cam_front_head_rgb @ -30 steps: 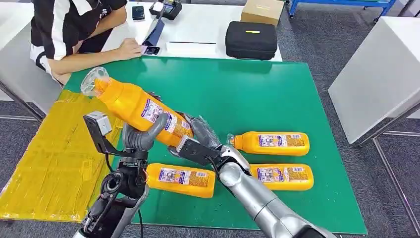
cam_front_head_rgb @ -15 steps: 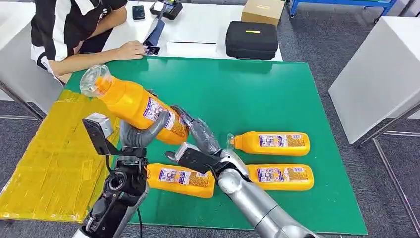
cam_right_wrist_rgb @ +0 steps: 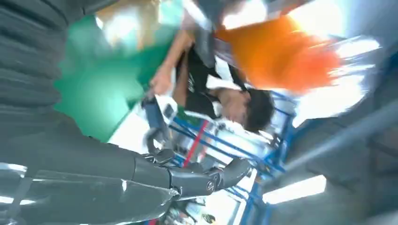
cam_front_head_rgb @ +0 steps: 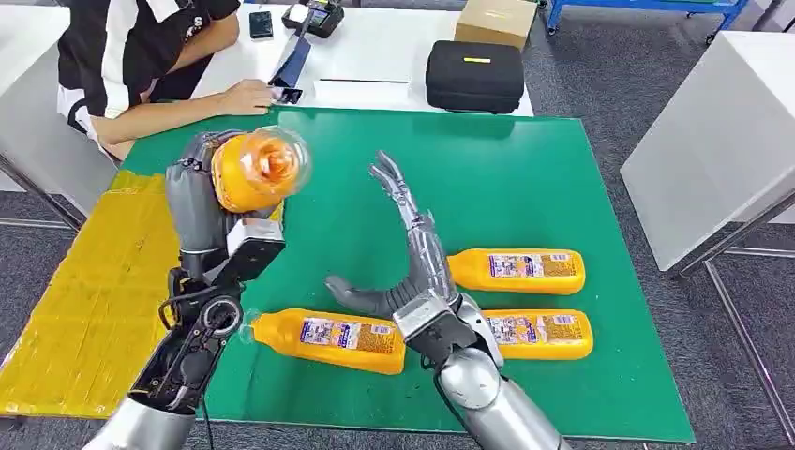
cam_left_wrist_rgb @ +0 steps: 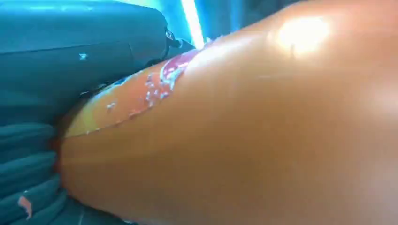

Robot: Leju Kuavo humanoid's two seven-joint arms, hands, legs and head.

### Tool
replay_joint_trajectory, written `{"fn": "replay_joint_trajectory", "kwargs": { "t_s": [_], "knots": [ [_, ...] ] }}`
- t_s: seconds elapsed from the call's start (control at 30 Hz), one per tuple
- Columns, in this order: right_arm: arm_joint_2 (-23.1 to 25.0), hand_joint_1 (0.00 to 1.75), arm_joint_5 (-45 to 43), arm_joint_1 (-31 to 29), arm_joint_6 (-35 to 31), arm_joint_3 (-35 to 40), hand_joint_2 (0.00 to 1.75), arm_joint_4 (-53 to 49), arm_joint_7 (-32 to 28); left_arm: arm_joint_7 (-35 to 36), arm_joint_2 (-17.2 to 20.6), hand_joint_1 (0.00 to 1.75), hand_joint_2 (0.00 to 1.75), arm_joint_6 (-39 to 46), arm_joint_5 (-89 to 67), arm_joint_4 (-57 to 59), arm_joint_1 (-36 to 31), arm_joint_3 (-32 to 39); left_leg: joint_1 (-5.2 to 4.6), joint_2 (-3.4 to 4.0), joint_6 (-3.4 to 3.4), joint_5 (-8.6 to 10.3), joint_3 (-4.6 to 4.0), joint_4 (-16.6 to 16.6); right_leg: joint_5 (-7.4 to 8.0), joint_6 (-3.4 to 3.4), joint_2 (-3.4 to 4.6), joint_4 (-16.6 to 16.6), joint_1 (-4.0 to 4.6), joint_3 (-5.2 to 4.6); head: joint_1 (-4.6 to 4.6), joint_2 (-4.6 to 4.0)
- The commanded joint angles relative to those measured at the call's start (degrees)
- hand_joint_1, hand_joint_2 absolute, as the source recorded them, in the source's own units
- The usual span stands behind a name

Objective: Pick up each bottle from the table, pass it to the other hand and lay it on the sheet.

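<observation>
My left hand (cam_front_head_rgb: 192,202) grips an orange bottle (cam_front_head_rgb: 253,169) above the green table's left part, its clear cap end turned toward my camera. In the left wrist view the bottle's orange body (cam_left_wrist_rgb: 244,136) lies against my fingers (cam_left_wrist_rgb: 28,159). My right hand (cam_front_head_rgb: 408,258) is raised over the middle of the table, fingers spread and holding nothing; the right wrist view shows its dark fingers (cam_right_wrist_rgb: 187,180) and the held bottle (cam_right_wrist_rgb: 277,54), blurred. Three orange bottles lie on the green table (cam_front_head_rgb: 487,169): one front left (cam_front_head_rgb: 328,335), two at the right (cam_front_head_rgb: 516,270) (cam_front_head_rgb: 539,335). The yellow sheet (cam_front_head_rgb: 89,300) lies on the left part of the table.
A person (cam_front_head_rgb: 141,56) sits at the far left corner with a hand (cam_front_head_rgb: 246,94) on the white desk beyond. On that desk are a black case (cam_front_head_rgb: 475,75), a cardboard box (cam_front_head_rgb: 495,21) and a phone (cam_front_head_rgb: 262,24). A white table (cam_front_head_rgb: 722,141) stands to the right.
My right hand has let go of the bottle and swung upright with its fingers spread. My left hand has turned the bottle so its cap end faces the camera.
</observation>
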Motion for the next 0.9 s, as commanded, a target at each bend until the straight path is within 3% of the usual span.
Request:
{"fn": "replay_joint_trajectory", "kwargs": {
  "t_s": [0.03,0.1,0.13,0.2,0.23,0.33,0.53,0.77,0.8,0.83,0.9],
  "knots": [
    [-6.1,0.0,1.5,4.4,-3.0,1.4,1.75,-17.5,-0.4,14.8,6.7,1.75,1.75,0.7,-34.1,23.8,-16.6,6.4,0.03,-0.12,0.04,-0.1,0.26,0.0,-0.16,-0.35,-0.05,0.1,0.05,0.27,-0.02,0.0],
    [-6.9,0.0,1.6,4.8,-3.6,1.7,1.75,-19.6,-0.4,17.1,8.2,1.75,1.75,0.7,-36.3,29.4,-20.1,4.0,0.05,-0.14,0.04,-0.11,0.27,0.1,-0.14,-0.38,-0.05,0.1,0.08,0.28,-0.02,0.0],
    [-7.9,0.0,1.9,4.6,-3.6,2.2,1.75,-21.2,-0.6,22.2,10.8,1.75,1.75,0.7,-39.5,34.7,-23.5,-1.8,0.03,-0.13,0.02,0.01,0.1,0.0,0.01,-0.32,-0.09,0.1,0.06,0.09,0.02,0.0],
    [-8.5,0.0,2.1,4.6,-3.3,2.4,1.75,-22.4,-0.1,23.3,12.1,1.75,1.75,0.1,-39.5,38.6,-26.0,-3.9,0.03,-0.14,0.01,0.0,0.14,0.1,-0.02,-0.36,-0.09,0.1,0.06,0.12,0.02,0.0],
    [-8.9,0.0,2.8,4.6,-3.3,2.5,1.75,-23.0,0.0,26.5,13.7,1.75,1.75,-2.3,-39.5,41.2,-27.8,-8.5,0.04,-0.14,0.01,-0.03,0.18,0.1,-0.06,-0.42,-0.08,0.2,0.07,0.16,0.0,0.0],
    [-9.2,0.0,3.6,4.8,-2.9,2.4,1.75,-23.2,-0.2,29.8,15.4,1.75,1.75,-6.7,-39.5,44.5,-29.5,-12.3,0.03,-0.03,0.01,-0.05,0.27,0.1,-0.03,-0.42,0.04,0.1,0.06,0.21,0.02,0.0],
    [-10.1,0.0,5.1,5.9,-3.5,1.1,1.75,-23.0,0.3,29.8,19.7,1.75,1.75,-14.2,-39.5,49.0,-30.3,-11.9,0.06,0.2,0.0,-0.13,0.36,0.1,-0.02,-0.45,0.3,0.1,0.09,0.25,0.02,0.0],
    [-10.3,0.0,6.8,6.6,-4.1,1.0,1.75,-22.5,1.0,29.9,20.5,1.75,1.75,-20.1,-36.8,51.0,-29.8,-9.7,0.08,0.24,0.01,-0.05,0.26,0.0,0.01,-0.37,0.3,0.0,0.08,0.15,0.02,0.0],
    [-10.5,0.0,7.5,6.2,-3.7,1.4,1.75,-22.0,1.7,30.6,20.9,1.75,1.75,-23.2,-37.6,51.6,-29.7,-10.1,0.09,0.22,0.03,-0.16,0.39,0.1,-0.1,-0.49,0.31,0.1,0.1,0.29,0.02,0.0],
    [-10.6,0.0,7.9,5.8,-3.2,1.8,1.75,-21.4,2.2,30.7,22.0,1.75,1.75,-26.5,-39.5,51.7,-29.7,-15.9,0.07,0.26,0.01,-0.05,0.24,0.0,0.01,-0.37,0.32,0.0,0.08,0.14,0.02,0.0],
    [-10.4,0.0,7.9,5.7,-3.3,1.8,1.75,-21.0,2.2,30.6,22.6,1.75,1.75,-26.0,-39.5,51.7,-29.1,-16.2,0.08,0.28,0.01,-0.09,0.3,0.1,-0.02,-0.43,0.38,0.1,0.09,0.19,0.02,0.0]
  ]
}}
